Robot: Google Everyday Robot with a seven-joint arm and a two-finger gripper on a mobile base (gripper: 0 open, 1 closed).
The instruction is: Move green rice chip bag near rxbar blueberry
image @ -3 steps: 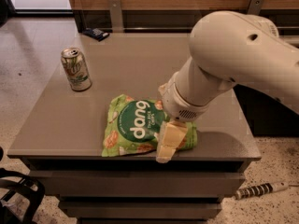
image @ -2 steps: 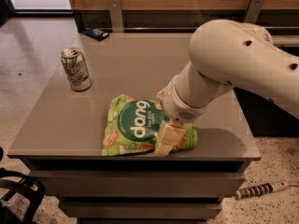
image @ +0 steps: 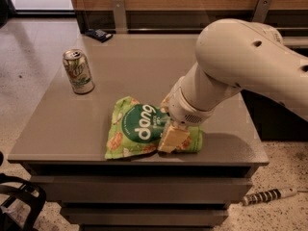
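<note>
The green rice chip bag (image: 137,126) lies flat near the front edge of the grey table (image: 134,66), its "dang" lettering facing up. My gripper (image: 172,137) is down on the bag's right end, the cream finger (image: 173,138) resting over the bag. The big white arm (image: 240,61) reaches in from the right and hides the bag's right part. The rxbar blueberry (image: 98,34) is a small dark wrapper at the table's far left corner, far from the bag.
A green-and-white soda can (image: 78,71) stands upright on the table's left side, between the bag and the bar. A wooden wall with metal brackets (image: 119,13) runs behind the table. A striped cable (image: 267,196) lies on the floor at right.
The arm has lowered slightly and its fingers are closing on the bag. The bag, can and bar stay where they were.
</note>
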